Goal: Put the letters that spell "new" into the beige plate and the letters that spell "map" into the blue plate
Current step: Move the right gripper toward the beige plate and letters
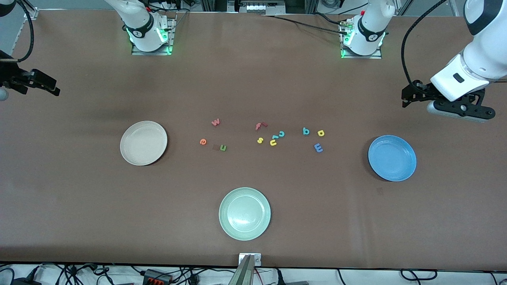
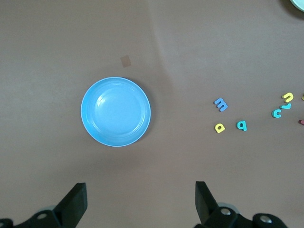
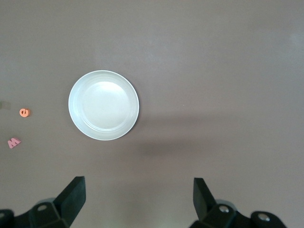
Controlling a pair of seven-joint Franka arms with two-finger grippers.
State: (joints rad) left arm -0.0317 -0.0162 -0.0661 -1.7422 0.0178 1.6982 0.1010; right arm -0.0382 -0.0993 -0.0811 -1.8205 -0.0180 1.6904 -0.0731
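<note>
The beige plate [image 1: 143,143] [image 3: 103,105] lies toward the right arm's end of the table, the blue plate [image 1: 392,158] [image 2: 115,111] toward the left arm's end. Between them lie the pinkish-red w [image 1: 215,122] [image 3: 14,142], orange e [image 1: 202,141] [image 3: 24,112] and green n [image 1: 223,148], then the teal p [image 1: 305,131] [image 2: 242,125], yellow a [image 1: 321,133] [image 2: 219,128] and blue m [image 1: 318,147] [image 2: 220,104]. My left gripper [image 1: 410,95] [image 2: 141,199] hangs open and empty above the table by the blue plate. My right gripper [image 1: 43,84] [image 3: 139,197] hangs open and empty above the table by the beige plate.
A pale green plate [image 1: 244,213] sits nearest the front camera, midway along the table. A red f [image 1: 259,126], yellow s [image 1: 260,140], yellow u [image 1: 273,142] and teal c [image 1: 281,133] cluster between the two letter groups. Both plates hold nothing.
</note>
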